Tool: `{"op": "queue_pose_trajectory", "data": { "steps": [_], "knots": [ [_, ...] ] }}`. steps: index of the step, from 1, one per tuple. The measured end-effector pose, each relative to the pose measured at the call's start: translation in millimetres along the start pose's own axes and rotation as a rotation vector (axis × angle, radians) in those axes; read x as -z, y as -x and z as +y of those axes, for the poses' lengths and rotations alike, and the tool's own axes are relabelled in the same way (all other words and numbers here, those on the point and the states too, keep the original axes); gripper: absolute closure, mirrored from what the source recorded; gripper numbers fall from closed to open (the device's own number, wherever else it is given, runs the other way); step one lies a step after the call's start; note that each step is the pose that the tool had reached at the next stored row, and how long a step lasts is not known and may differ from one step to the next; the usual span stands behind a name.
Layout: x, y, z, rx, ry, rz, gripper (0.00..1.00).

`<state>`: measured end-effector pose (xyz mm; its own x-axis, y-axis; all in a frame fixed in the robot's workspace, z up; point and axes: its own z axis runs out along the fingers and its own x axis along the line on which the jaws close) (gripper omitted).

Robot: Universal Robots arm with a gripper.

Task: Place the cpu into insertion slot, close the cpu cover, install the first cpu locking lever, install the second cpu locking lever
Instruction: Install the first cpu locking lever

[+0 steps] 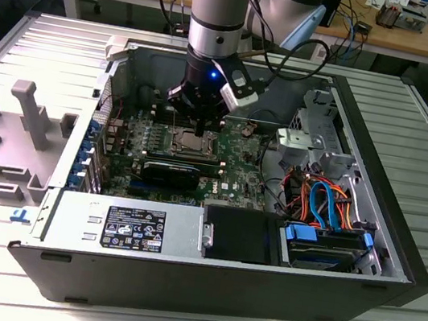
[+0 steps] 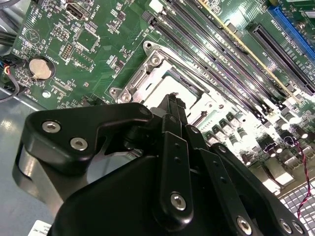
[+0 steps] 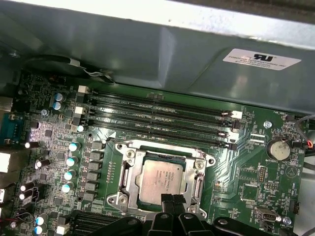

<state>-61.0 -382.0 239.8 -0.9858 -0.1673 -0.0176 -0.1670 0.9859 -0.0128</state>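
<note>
cpu (image 3: 160, 181) seated in insertion slot (image 3: 127, 174) | gripper (image 3: 172, 200) fingertips together above

power supply (image 1: 126, 226) | coin battery (image 3: 278, 149) | memory slots (image 3: 157, 117) | orange-blue cables (image 1: 323, 201)

arm vertical, hand (image 3: 172, 200) pointing down, fingers together

Gripper (image 2: 173, 104) above insertion slot (image 2: 147, 81), jaws together
</note>
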Motion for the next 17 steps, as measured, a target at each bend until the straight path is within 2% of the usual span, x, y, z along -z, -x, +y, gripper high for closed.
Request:
{"op": "queue_pose_trajectory", "data": {
  "steps": [17],
  "knots": [
    [0.0,0.0,0.0,0.022,0.0004,-0.0003,0.89]
  ]
}}
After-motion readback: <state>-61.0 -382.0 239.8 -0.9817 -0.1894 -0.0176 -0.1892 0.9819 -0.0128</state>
